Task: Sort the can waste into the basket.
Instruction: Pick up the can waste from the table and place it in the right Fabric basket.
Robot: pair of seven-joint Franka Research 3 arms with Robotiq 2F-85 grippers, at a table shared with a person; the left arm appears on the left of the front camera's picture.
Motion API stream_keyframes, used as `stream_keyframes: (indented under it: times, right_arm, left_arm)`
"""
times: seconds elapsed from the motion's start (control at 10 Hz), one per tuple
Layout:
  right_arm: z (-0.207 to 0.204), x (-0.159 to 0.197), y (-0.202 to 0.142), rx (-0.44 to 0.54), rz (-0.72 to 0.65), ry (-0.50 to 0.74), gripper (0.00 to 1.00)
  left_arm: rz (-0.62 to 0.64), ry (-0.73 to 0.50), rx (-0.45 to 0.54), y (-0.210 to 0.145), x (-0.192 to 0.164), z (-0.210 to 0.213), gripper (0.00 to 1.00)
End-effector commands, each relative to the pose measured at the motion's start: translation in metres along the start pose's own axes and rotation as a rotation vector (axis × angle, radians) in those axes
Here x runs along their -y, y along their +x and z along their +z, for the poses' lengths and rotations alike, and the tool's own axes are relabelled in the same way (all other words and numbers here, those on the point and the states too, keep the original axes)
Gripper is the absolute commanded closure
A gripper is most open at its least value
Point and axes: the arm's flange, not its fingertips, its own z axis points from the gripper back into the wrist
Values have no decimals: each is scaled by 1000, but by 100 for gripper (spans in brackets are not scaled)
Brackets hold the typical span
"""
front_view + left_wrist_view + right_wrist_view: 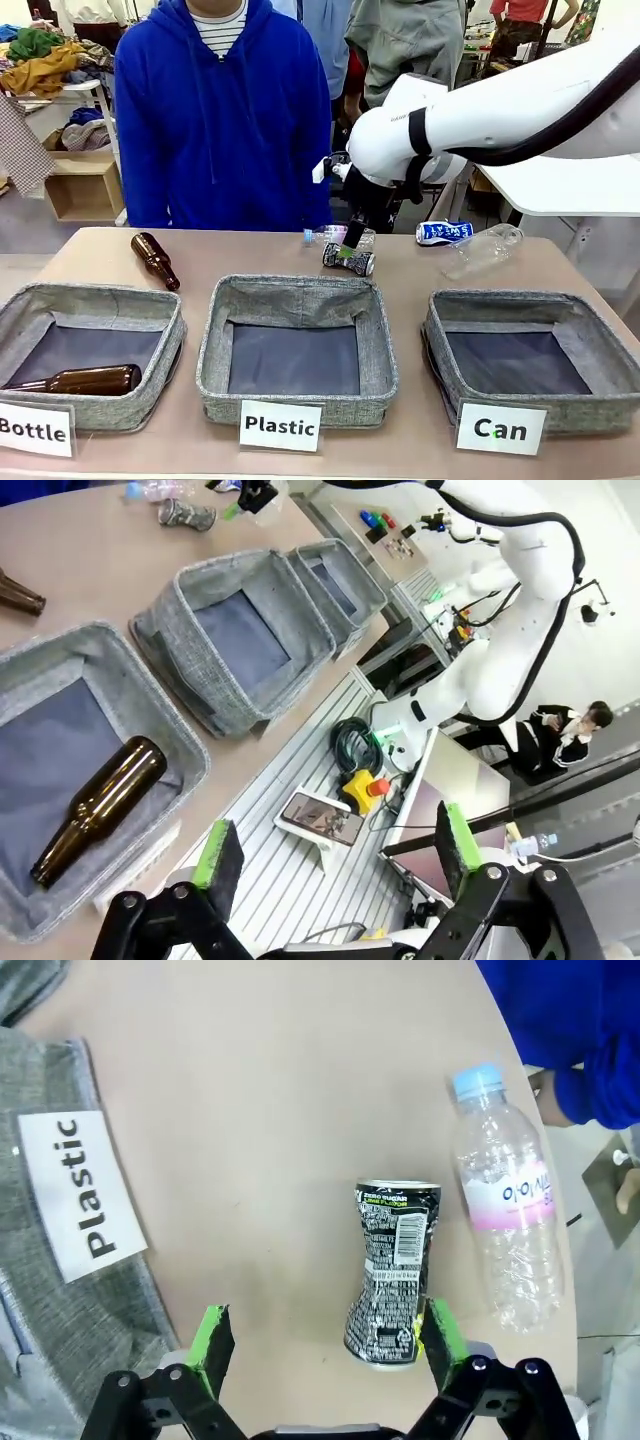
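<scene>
- The right tool (325, 1345) is wide open and holds nothing. It hangs low over the black can (392, 1270), which lies on its side on the tabletop (280, 1110). The can sits off-centre, close against one green pad, with a broad gap to the other.
- The left tool (340, 848) is also wide open and empty, held back off the tabletop's near edge.
- Nearest is a row of three grey fabric baskets. The Can basket (530, 300), on the robot's right, has nothing in it. The Plastic basket (297, 290) is in the middle. The Bottle basket (90, 295), on the left, holds one brown bottle (80, 380).
- Beyond the middle basket lies the black can, with a clear bottle (505, 1210) just beside it.
- Farther right, near the far edge, lies the blue can (443, 232).
- A person in a blue hooded top (220, 110) stands at the far side.
- This looks like the reach for the first can; neither can is sorted yet.
- Next, the right tool likely needs to centre on the can, close without nipping the bottle, then lift and carry it to the Can basket.
</scene>
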Motion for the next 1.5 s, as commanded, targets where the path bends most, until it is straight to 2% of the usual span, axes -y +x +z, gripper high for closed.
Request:
stream_keyframes:
  times: [0.0,0.5,0.9,1.2,1.4]
  right_arm:
    - [-12,9,8,-43,-32,-12,0]
    - [-52,12,-6,-131,-80,1,0]
    - [-72,14,-13,-149,-94,-19,0]
    - [-73,16,-19,-142,-165,-106,0]
    - [-76,17,-21,-138,-171,-89,0]
  left_arm:
    - [11,15,-10,-3,2,-2,0]
    - [11,15,-10,-3,2,-2,0]
    - [11,15,-10,-3,2,-2,0]
    - [11,15,-10,-3,2,-2,0]
    - [11,15,-10,-3,2,-2,0]
